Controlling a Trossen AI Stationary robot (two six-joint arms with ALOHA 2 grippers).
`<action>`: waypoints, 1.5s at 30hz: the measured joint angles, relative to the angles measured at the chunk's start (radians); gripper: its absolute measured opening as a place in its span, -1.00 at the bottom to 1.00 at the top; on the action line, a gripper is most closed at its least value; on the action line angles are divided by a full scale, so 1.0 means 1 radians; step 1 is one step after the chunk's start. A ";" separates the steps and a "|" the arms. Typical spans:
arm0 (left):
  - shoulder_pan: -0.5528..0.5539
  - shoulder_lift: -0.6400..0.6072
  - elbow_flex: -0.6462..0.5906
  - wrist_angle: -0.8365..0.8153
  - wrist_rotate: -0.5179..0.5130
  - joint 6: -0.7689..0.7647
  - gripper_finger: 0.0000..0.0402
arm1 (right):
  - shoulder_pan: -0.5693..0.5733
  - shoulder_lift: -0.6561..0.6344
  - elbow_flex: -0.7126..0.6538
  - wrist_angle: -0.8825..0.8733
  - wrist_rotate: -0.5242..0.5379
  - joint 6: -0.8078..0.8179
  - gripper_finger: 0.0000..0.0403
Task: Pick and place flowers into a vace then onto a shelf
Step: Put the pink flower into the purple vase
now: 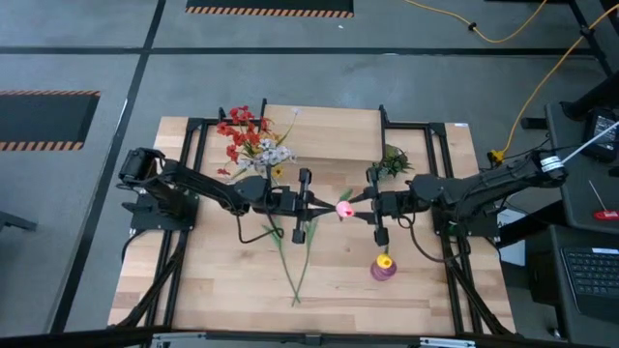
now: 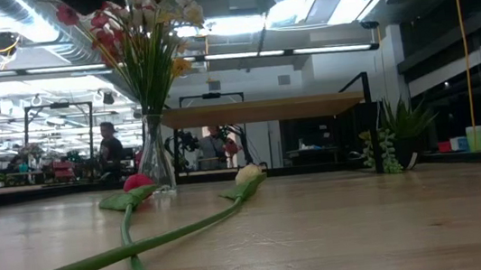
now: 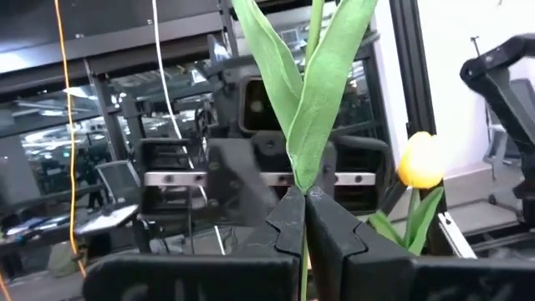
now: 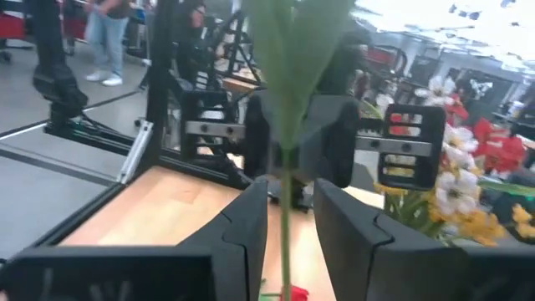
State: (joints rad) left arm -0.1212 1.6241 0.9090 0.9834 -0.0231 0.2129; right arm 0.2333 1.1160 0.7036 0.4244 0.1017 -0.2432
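The table is pale wood in jointed strips, smooth with a soft sheen. The shelf has a light wood top on thin black metal legs. The vase is clear glossy glass. The flowers look like matt fabric with smooth plastic stems. The left gripper and right gripper have matt black plastic fingers.

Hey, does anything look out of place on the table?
Two tulips lie flat on the table, stems crossed, outside the vase. The left tool grips a pink tulip; nothing looks spilled or broken.
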 joint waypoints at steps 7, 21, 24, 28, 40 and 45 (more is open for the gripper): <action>0.008 0.054 0.059 -0.005 0.016 0.036 -0.99 | -0.016 0.002 0.000 0.005 -0.036 0.029 -0.49; 0.020 0.058 0.100 -0.020 0.053 0.072 -0.99 | -0.016 0.002 0.000 -0.001 -0.073 0.027 -0.49; 0.022 0.058 0.100 -0.019 0.056 0.071 -0.99 | -0.016 0.002 0.000 -0.002 -0.074 0.027 -0.49; 0.030 0.058 0.100 -0.020 0.057 0.086 -0.99 | -0.016 0.002 0.000 -0.002 -0.073 0.027 -0.49; 0.057 0.064 0.100 -0.042 0.127 0.060 -0.99 | -0.019 0.002 -0.002 -0.005 -0.068 0.026 -0.91; 0.057 0.064 0.100 -0.042 0.127 0.051 -0.99 | -0.018 0.002 -0.002 -0.004 -0.062 0.029 -0.96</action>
State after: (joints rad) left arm -0.0647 1.6882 1.0092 0.9409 0.1036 0.2644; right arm 0.2150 1.1175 0.7021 0.4202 0.0395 -0.2138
